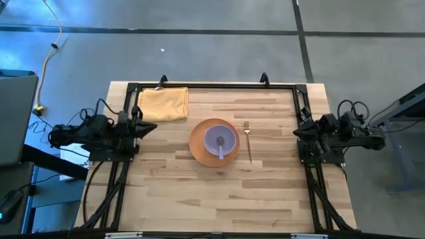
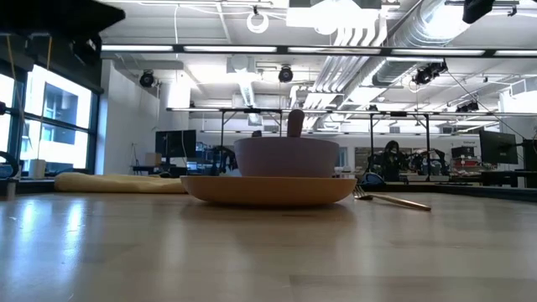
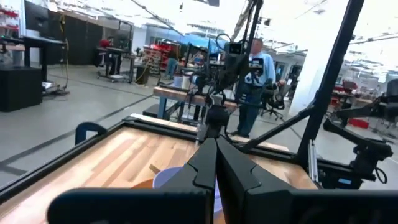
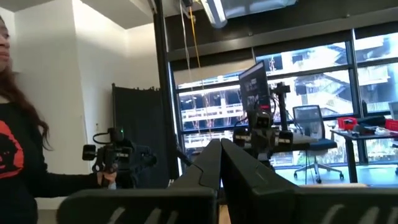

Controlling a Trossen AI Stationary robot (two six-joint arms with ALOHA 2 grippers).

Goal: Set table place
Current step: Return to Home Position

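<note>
An orange plate (image 1: 214,141) sits mid-table on the pale wood table (image 1: 199,192), with a lavender bowl (image 1: 220,140) on it and a spoon (image 1: 221,153) lying in the bowl. A gold fork (image 1: 248,138) lies on the table just right of the plate. A yellow cloth (image 1: 163,104) lies flat near the far left corner. In the low view the plate (image 2: 268,189), bowl (image 2: 286,157), fork (image 2: 391,200) and cloth (image 2: 117,182) show. My left gripper (image 1: 150,127) is shut, raised at the left rail. My right gripper (image 1: 297,133) is shut at the right rail.
A black rail frame (image 1: 212,87) runs round the tabletop. Bare wood stretches along the near half of the table. A person (image 3: 254,81) stands in the room beyond the far side, and another person (image 4: 18,155) shows in the right wrist view.
</note>
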